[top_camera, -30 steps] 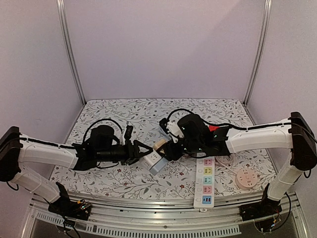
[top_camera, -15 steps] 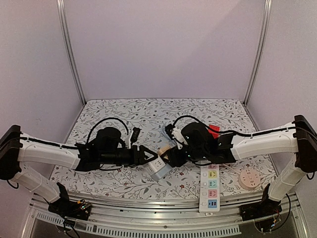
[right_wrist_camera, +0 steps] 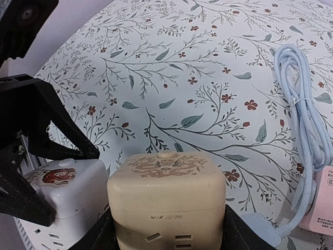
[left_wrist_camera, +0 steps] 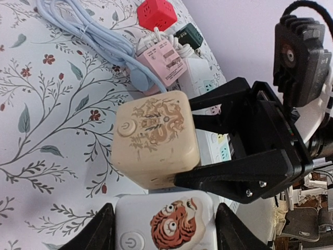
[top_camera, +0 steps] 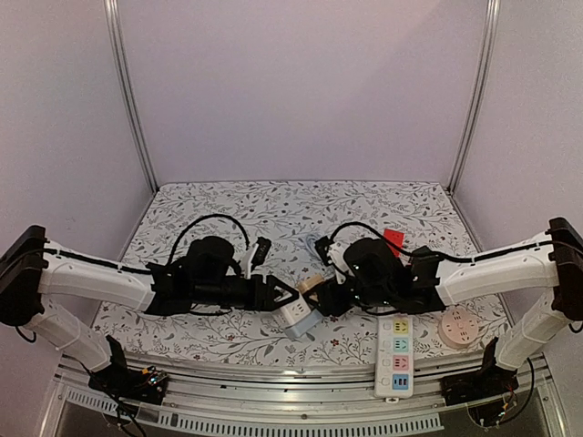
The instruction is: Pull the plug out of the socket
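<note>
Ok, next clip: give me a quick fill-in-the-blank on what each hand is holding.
The left hand grips the white cube, which bears a ____ picture. The right hand grips the beige cube; the bundled cable nearby is pale ____. The small cube beyond the pink adapter is ____.
Missing: tiger, blue, red.

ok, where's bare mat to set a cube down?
Free: back strip of mat along the rear wall, and near-left patch between left arm and front rail. Crowded: the right, with power strip, round socket, red cube, cable; and centre, where left claw holds white cube, right claw beige cube.
</note>
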Motion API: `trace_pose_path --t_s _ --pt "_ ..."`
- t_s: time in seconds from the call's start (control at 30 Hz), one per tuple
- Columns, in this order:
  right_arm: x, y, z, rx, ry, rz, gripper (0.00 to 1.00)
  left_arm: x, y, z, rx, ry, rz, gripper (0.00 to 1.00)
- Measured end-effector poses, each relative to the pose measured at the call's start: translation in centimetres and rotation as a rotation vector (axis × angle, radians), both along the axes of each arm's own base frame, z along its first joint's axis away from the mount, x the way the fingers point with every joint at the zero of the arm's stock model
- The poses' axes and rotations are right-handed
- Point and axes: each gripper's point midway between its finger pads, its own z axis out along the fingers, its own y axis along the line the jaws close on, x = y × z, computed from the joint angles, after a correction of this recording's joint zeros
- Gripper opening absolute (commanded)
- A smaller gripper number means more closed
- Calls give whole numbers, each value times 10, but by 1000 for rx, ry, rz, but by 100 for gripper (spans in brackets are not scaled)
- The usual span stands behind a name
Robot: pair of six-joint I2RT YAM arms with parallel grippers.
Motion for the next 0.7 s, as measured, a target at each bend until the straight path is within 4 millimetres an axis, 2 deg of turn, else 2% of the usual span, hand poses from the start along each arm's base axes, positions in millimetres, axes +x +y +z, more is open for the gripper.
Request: trace_pose_path --t_s 0.43,0.7 --pt "-21 -3 0 -80 -127 37 25 -14 -8 -9 -9 90 -63 0" --pt "-24 -2 1 -108 -170 45 25 -19 -8 -10 -6 112 -83 0"
